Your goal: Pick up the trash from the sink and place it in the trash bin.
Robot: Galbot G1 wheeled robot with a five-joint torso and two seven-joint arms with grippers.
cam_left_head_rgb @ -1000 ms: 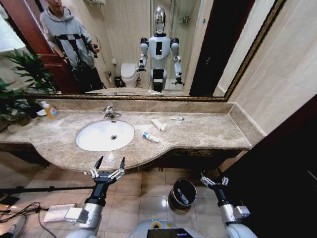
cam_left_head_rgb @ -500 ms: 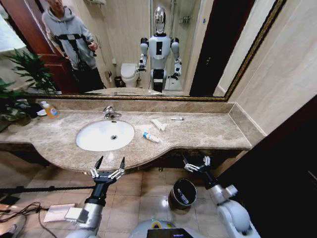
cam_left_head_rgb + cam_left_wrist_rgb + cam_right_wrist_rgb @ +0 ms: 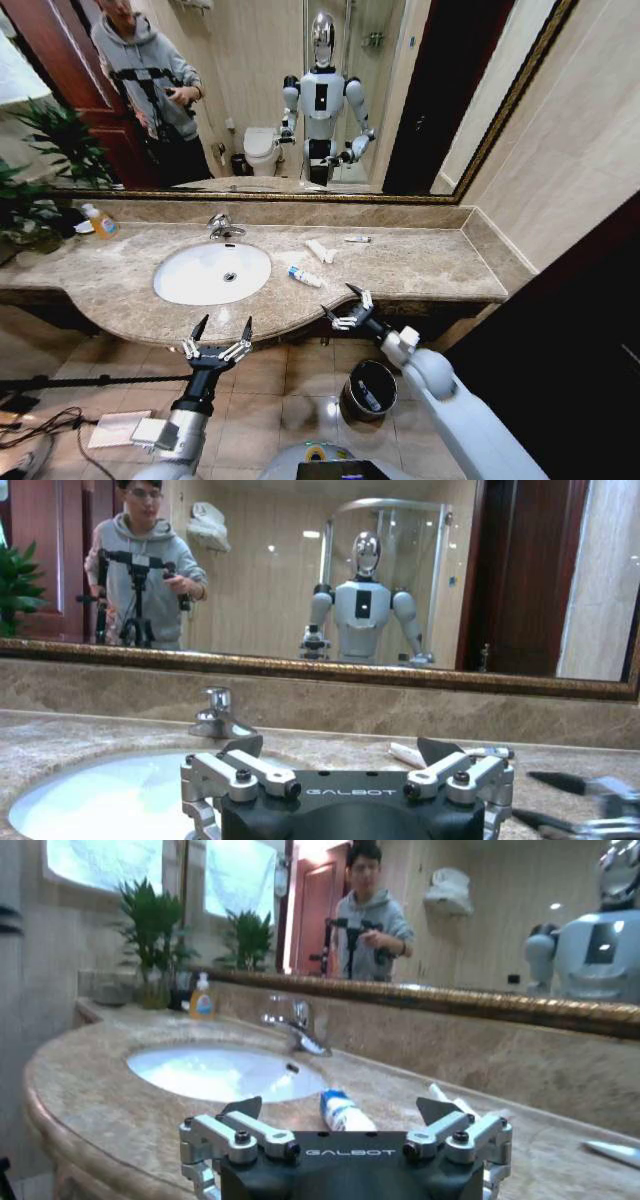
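At the counter's front edge, the right gripper (image 3: 346, 305) hovers wide open and empty near the blue-capped tube (image 3: 305, 277) lying beside the sink (image 3: 212, 273); the left gripper (image 3: 218, 332) waits open below.

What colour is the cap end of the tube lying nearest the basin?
Blue, on a white tube; clearest in the right wrist view.
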